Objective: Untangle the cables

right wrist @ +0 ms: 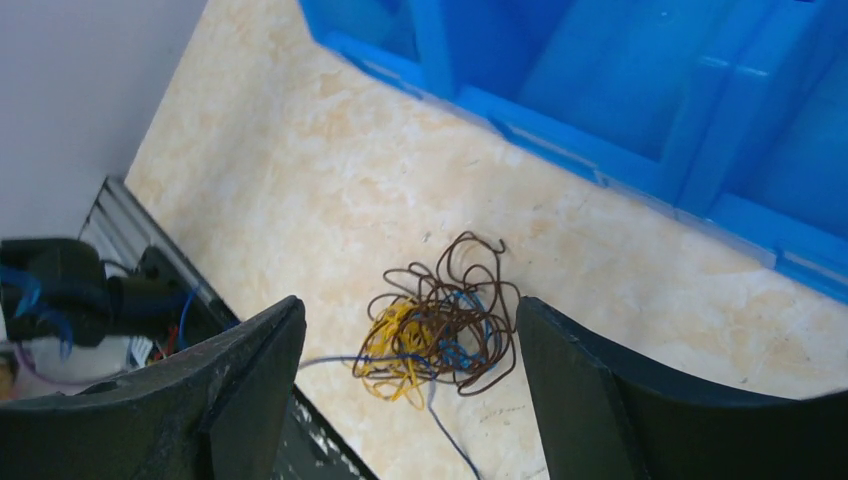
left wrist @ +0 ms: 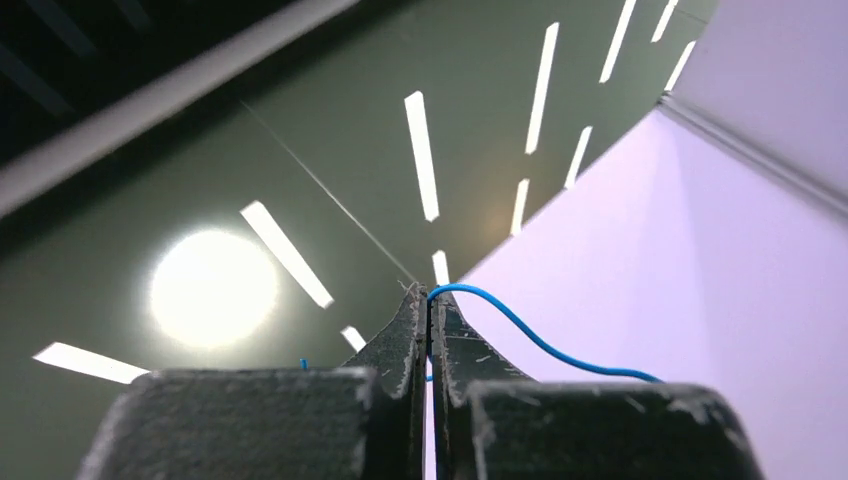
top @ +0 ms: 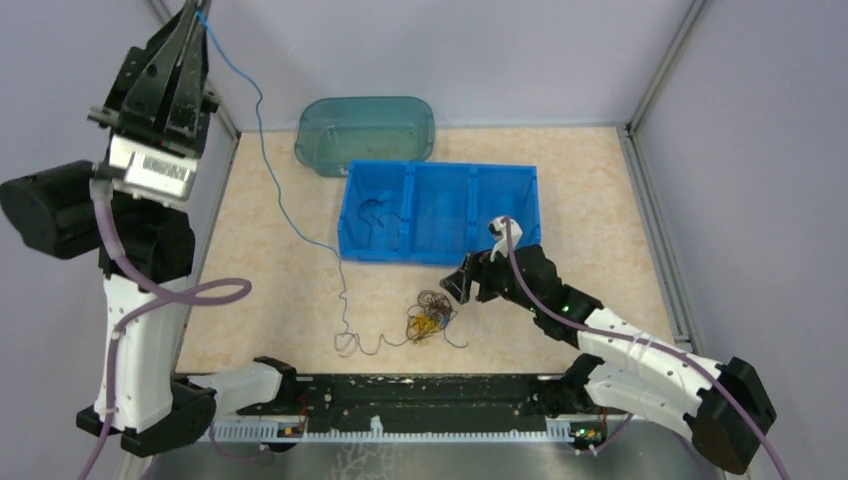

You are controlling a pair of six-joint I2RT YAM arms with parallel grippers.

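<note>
The cables lie as a small clump (top: 430, 318) of brown, yellow and blue wire near the table's front middle. One long blue cable (top: 262, 150) rises from it, past the bin's left corner, up to my left gripper (top: 196, 12). That gripper is high at the far left, shut on the blue cable's end (left wrist: 540, 343), which curls out of the closed tips of the left gripper (left wrist: 428, 300). My right gripper (top: 458, 285) hovers just right of and above the clump, open. In the right wrist view the clump (right wrist: 440, 330) lies between and below the spread right gripper (right wrist: 408, 305), untouched.
A blue bin with three compartments (top: 400, 250) stands behind the clump, a thin dark cable (top: 375, 215) in its left compartment; its rim (right wrist: 560, 120) shows in the right wrist view. A teal see-through tub (top: 365, 130) lies at the back. A black rail (top: 400, 395) edges the front.
</note>
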